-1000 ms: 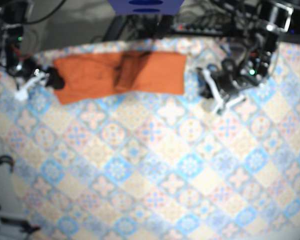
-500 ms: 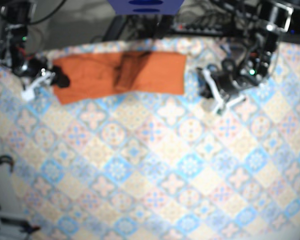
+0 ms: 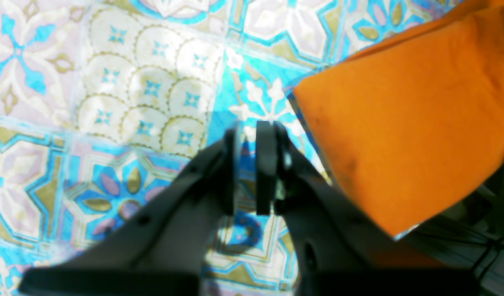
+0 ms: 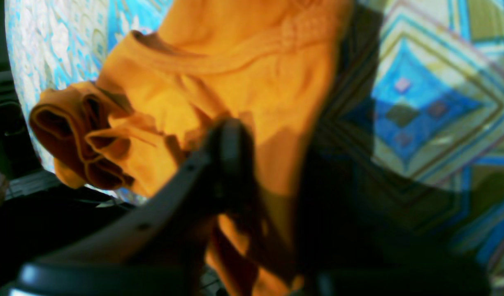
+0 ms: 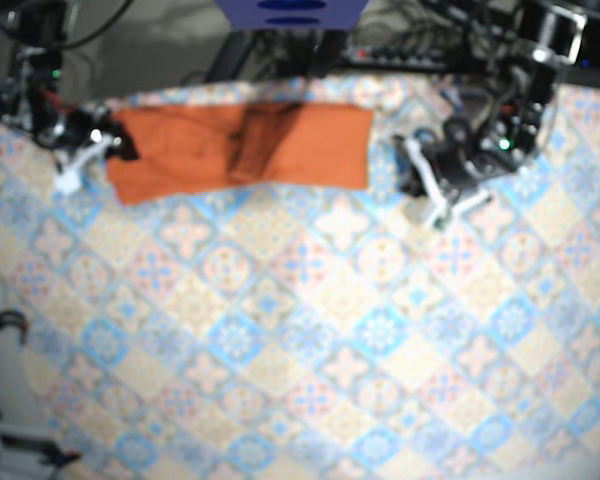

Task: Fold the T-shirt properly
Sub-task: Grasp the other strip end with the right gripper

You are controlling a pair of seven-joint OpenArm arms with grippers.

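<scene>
Two hazards stand out. Your right gripper [image 5: 93, 150] sits at one end of the orange T-shirt [image 5: 280, 150], which lies as a long folded strip along the far edge of the patterned tablecloth [image 5: 310, 330]. In the right wrist view, cloth runs between its fingers and bunches in loose rolls beside them. I judge it still closing on the fabric, though the far finger is lost in shadow. If that pinch takes only some layers, lifting would let the rest sag and the fold would open. Your left gripper [image 3: 246, 164] hangs over bare tablecloth just beside the shirt's opposite corner, its jaws almost together and holding nothing. With that end unpinned, any pull from the right could drag the whole strip askew or towards the table's edge. If you advance the left without parting its jaws, it would likely push and rumple the corner rather than take it.
</scene>
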